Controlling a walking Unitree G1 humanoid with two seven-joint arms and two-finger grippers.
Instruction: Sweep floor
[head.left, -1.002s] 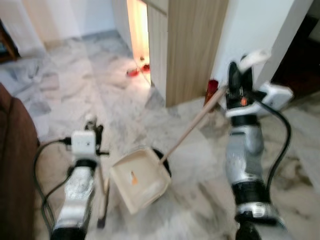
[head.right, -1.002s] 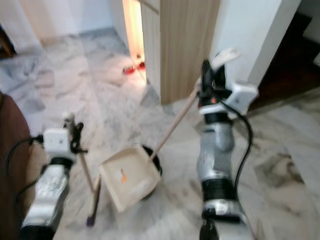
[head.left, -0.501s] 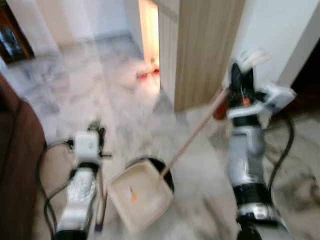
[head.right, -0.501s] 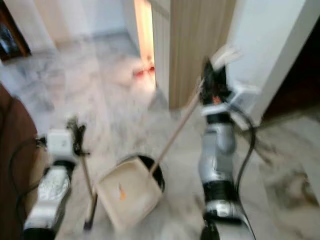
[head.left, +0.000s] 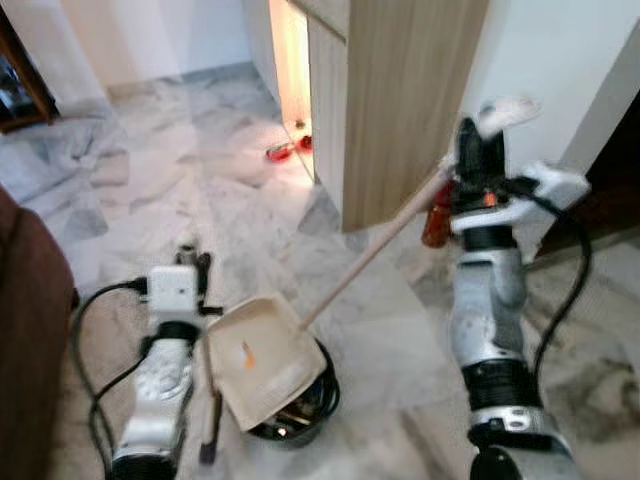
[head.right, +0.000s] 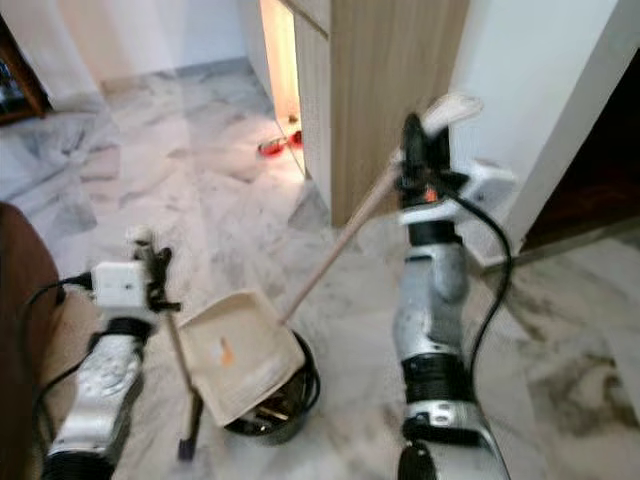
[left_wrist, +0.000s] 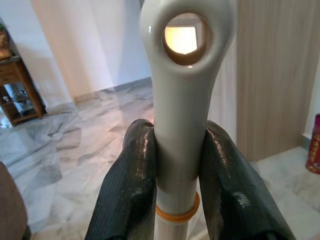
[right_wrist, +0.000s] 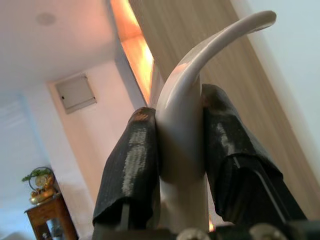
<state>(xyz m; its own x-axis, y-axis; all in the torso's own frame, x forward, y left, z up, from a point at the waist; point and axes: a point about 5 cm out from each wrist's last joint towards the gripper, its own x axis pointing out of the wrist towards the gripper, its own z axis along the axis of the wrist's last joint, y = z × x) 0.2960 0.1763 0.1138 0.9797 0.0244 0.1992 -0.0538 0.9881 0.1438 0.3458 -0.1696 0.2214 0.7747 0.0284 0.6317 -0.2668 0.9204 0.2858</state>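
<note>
My right gripper (head.left: 478, 150) is shut on the white curved grip (right_wrist: 185, 115) of a long wooden dustpan handle (head.left: 370, 255). The cream dustpan (head.left: 262, 355) hangs tilted over a black bin (head.left: 300, 405) on the floor, with a small orange scrap (head.left: 246, 355) lying in it. Lower left, my left gripper (head.left: 192, 265) is shut on the white top of a broom handle (left_wrist: 182, 100), which has a hole and an orange ring. The broom's stick (head.left: 210, 400) runs down beside the dustpan to the marble floor.
A wooden cabinet (head.left: 400, 100) stands just behind the dustpan handle, with a red can (head.left: 434, 220) at its corner. Small red things (head.left: 285, 150) lie on the floor by the lit gap. A brown sofa (head.left: 25, 330) borders the left, a dark doorway (head.left: 610, 190) the right.
The camera has shifted slightly. The dustpan now sits over the black bin, and more of the bin shows under it. Both grippers keep their hold.
</note>
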